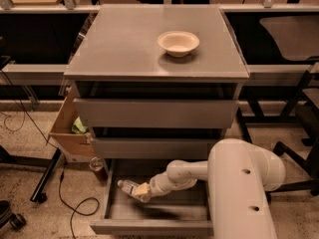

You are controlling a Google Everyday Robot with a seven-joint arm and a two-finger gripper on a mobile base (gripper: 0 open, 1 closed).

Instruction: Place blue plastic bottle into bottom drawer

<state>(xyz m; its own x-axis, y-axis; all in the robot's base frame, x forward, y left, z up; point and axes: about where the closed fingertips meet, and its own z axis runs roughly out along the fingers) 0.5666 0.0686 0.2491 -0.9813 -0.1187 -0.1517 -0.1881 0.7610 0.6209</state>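
I see the gripper (140, 191) low over the bottom drawer (149, 227), which is pulled out towards me under the grey cabinet (124, 44). The fingers are closed on the blue plastic bottle (127, 185), gripping it by its right end. The bottle lies nearly level, its capped end pointing left and slightly away from me. It sits over the left half of the open tray, close to the left wall. I cannot tell whether it touches the drawer floor or hangs just above it. A dark shadow lies on the drawer floor just near of the gripper.

The white arm (182, 174) reaches in from the right, its forearm crossing the drawer's middle. Its large rounded housing fills the near right corner of my view and covers the drawer's right end.

The two drawers above, the middle drawer (154, 147) and the top drawer (154, 113), are pushed in. A white bowl (178, 42) stands upright on the cabinet top, right of centre and slightly towards the near edge.

To the left of the cabinet a cardboard box (62, 131) leans against its side with something green (79, 127) inside. A small brown container (96, 166) stands on the floor just beside the drawer's far left corner. A black cable (75, 203) loops across the speckled floor nearby.
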